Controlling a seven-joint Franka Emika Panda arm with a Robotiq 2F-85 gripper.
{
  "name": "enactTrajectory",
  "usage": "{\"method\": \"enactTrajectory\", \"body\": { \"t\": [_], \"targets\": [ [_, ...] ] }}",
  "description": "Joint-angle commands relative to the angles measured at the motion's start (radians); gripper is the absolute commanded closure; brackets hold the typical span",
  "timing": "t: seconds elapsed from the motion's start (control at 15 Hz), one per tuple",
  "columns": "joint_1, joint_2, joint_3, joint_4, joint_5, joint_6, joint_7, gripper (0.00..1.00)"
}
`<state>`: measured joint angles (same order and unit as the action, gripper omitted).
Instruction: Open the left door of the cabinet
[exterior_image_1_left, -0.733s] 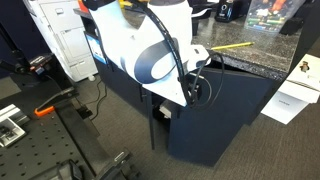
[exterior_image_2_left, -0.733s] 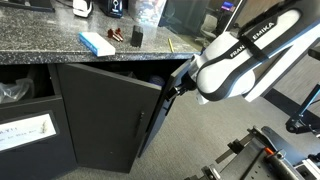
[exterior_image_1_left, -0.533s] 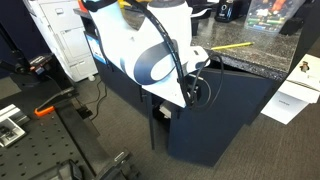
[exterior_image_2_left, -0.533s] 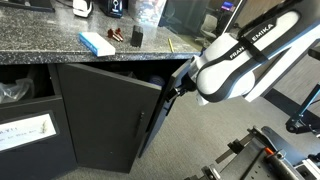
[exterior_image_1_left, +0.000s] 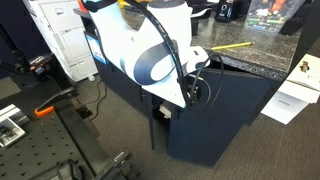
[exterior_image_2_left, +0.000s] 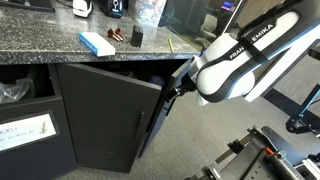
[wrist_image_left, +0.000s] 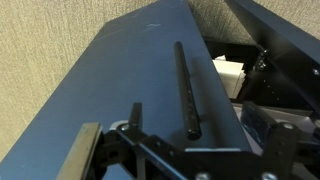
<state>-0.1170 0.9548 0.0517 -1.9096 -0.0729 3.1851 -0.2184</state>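
Note:
The cabinet (exterior_image_2_left: 60, 50) is long, low and navy-black with a grey speckled top; it also shows in an exterior view (exterior_image_1_left: 262, 62). Its left door (exterior_image_2_left: 105, 115) stands swung partly open and carries a thin black bar handle (exterior_image_2_left: 138, 128). The door also shows in an exterior view (exterior_image_1_left: 240, 115) and fills the wrist view (wrist_image_left: 130, 80), with the handle (wrist_image_left: 186, 90) running down it. My gripper (wrist_image_left: 205, 140) is open at the door's top free corner, one finger on each side of the edge and the handle's end. It shows in both exterior views (exterior_image_2_left: 177, 90) (exterior_image_1_left: 197, 88).
A blue-and-white box (exterior_image_2_left: 97, 43) and small dark items (exterior_image_2_left: 135, 37) lie on the top, with a yellow pencil (exterior_image_1_left: 232, 46). White papers (exterior_image_1_left: 290, 100) sit in the open compartment. A white unit stands nearby. A black perforated metal table stands above the carpet.

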Motion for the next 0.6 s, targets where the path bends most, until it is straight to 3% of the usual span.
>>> {"method": "enactTrajectory", "body": {
  "t": [0.0,0.13,0.2,0.4,0.53],
  "targets": [
    [-0.134,-0.192,0.162,-0.198,-0.068,-0.081,-0.056,0.00],
    [-0.134,-0.191,0.164,-0.195,-0.068,-0.078,-0.056,0.00],
    [-0.163,-0.204,0.205,-0.213,-0.078,-0.100,-0.069,0.00],
    [-0.320,-0.296,0.401,-0.290,-0.060,-0.213,-0.143,0.00],
    [-0.415,-0.359,0.557,-0.336,0.015,-0.329,-0.203,0.00]
  ]
}}
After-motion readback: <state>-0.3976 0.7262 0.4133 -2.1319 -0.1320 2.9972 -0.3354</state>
